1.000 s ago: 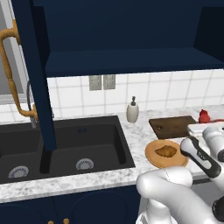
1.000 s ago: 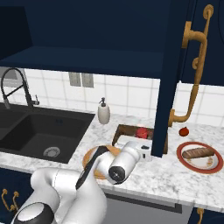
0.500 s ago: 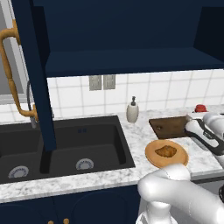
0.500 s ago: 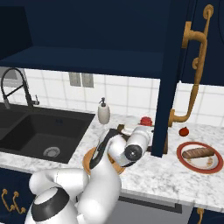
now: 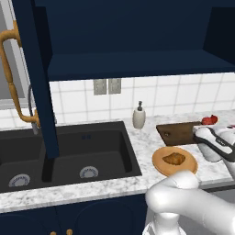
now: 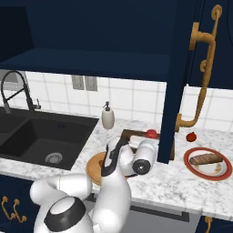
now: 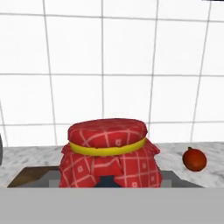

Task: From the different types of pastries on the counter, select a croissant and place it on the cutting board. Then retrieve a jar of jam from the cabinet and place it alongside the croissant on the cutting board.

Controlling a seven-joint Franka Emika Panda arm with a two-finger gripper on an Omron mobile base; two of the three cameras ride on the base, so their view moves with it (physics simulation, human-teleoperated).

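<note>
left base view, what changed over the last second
The arm swung away from over the round wooden plate toward the back right, bringing the pincer with the jar of jam over the cutting board; the pincer stayed shut on the jar throughout. The croissant remains on the plate, and the soap dispenser, sink and open cabinet door are unchanged.

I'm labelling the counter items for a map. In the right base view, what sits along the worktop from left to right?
Faucet → sink → soap dispenser → jar of jam → small red round object → red plate with the log-shaped roll.
</note>
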